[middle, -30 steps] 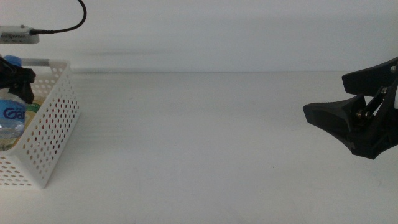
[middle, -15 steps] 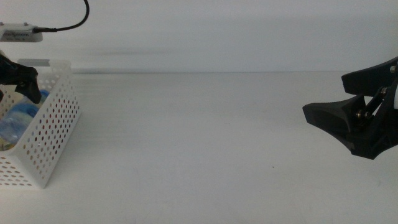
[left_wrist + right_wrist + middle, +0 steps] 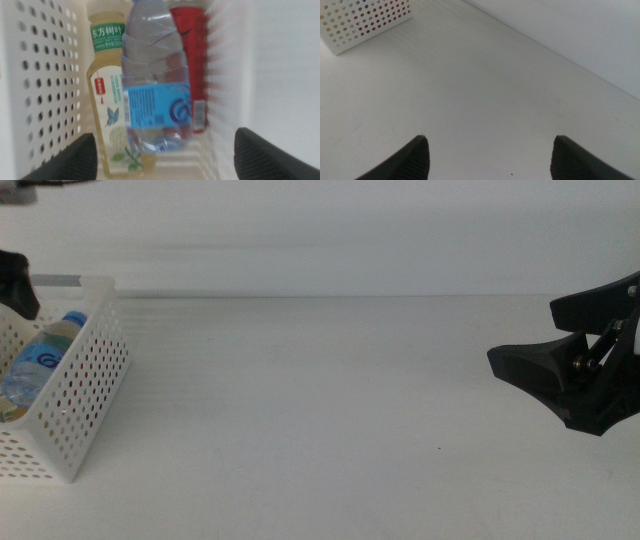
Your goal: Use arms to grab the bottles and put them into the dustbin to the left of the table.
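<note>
The white perforated dustbin (image 3: 85,380) stands at the table's left edge. In the left wrist view three bottles lie side by side inside it: a yellow-liquid bottle with a green label (image 3: 107,95), a blue-labelled water bottle (image 3: 156,85) resting on top, and a red can (image 3: 192,60). My left gripper (image 3: 165,160) hovers open above them, holding nothing; in the middle view only a dark part of it (image 3: 14,280) shows above the bin's rim. My right gripper (image 3: 525,332) hangs open and empty over the table's right side.
The white table (image 3: 320,410) stretches bare between the bin and the right arm. In the right wrist view the dustbin (image 3: 367,20) sits far off across the tabletop. A pale wall backs the table.
The left gripper let go of the water bottle, which dropped to lie in the dustbin, and the gripper rose up and left. The right arm stayed still.
</note>
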### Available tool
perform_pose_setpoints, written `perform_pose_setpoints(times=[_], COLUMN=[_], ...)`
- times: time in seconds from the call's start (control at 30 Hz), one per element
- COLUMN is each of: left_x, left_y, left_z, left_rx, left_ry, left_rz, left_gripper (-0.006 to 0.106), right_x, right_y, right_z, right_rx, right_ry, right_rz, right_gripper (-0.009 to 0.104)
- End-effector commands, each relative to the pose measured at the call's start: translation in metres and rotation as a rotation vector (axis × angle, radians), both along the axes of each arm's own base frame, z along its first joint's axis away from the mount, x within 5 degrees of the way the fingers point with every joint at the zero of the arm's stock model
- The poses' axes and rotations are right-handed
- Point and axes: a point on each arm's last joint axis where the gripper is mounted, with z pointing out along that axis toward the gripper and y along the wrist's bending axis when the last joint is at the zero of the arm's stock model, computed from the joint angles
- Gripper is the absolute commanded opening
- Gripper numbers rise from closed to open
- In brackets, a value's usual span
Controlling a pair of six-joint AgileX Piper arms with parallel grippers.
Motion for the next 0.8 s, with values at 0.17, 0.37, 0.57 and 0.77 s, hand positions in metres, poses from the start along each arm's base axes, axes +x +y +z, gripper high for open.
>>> perform_pose_setpoints(times=[0.17, 0.37, 0.57, 0.77], left_x=[-0.053, -0.098, -0.145, -0.181], left_y=[-0.051, -0.094, -0.116, -0.124], left_z=[0.059, 0.068, 0.063, 0.053], left_rx=[0.025, 0.004, -0.108, -0.179], left_ry=[-0.260, -0.415, -0.581, -0.748], left_rz=[-0.083, -0.168, -0.118, -0.111], left_gripper=[0.090, 0.090, 0.090, 0.090], right_x=[0.000, 0.000, 0.000, 0.000], right_y=[0.000, -0.001, -0.001, -0.001], right_z=[0.019, 0.019, 0.019, 0.019], right_rx=[0.053, 0.052, 0.052, 0.052], right_ry=[-0.104, -0.105, -0.105, -0.105], right_rz=[0.002, 0.002, 0.002, 0.002], right_gripper=[0.063, 0.063, 0.063, 0.063])
